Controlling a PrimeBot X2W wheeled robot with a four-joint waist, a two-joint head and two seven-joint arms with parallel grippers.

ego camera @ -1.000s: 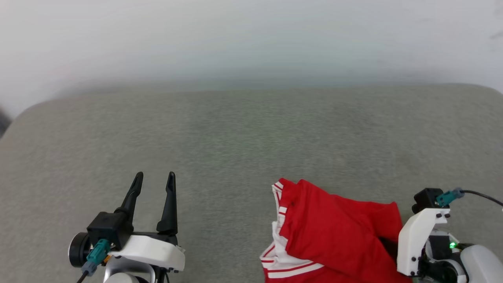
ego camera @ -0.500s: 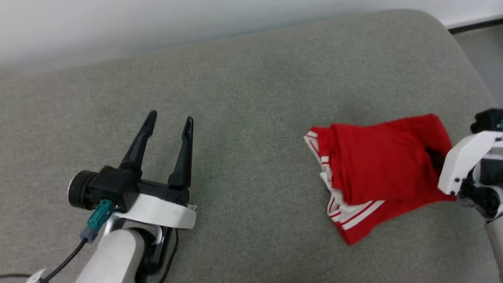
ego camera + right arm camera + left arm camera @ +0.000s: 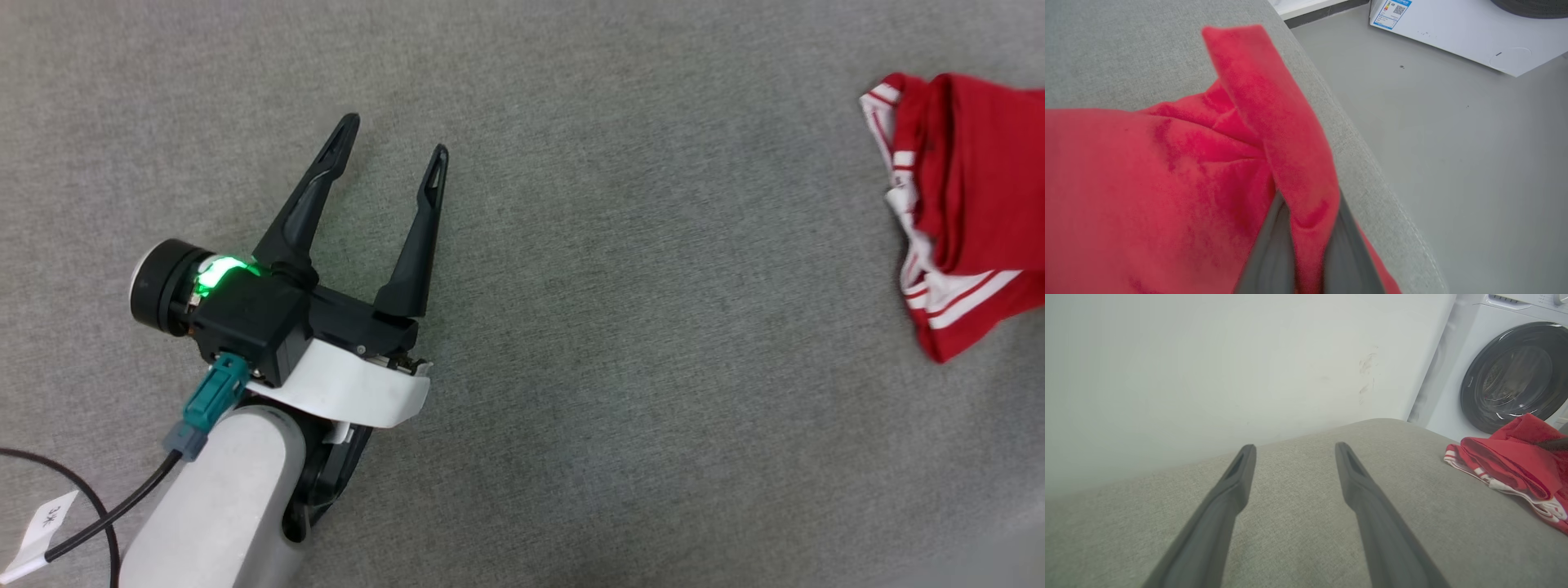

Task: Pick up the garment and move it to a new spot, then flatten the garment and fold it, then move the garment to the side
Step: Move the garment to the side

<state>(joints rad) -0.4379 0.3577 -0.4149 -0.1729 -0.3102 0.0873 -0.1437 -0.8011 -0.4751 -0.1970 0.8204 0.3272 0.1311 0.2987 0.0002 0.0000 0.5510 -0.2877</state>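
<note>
You have open grey cushioned surface [image 3: 620,327] on every side of the left gripper [image 3: 396,135], whose jaws stand spread over bare fabric. To its right the run stays free as far as the bunched garment [image 3: 971,188], which lies well apart near the right edge. A pale wall [image 3: 1208,355] closes the far side. A washing machine [image 3: 1506,375] stands behind the garment. Past the rounded right edge, the floor [image 3: 1453,143] lies open.

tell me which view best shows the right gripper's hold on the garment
The right wrist view: close up, the right gripper is shut on a raised fold of the garment. The head view catches the garment's striped end at its right border; the left wrist view shows it bunched on the grey cushion.
</note>
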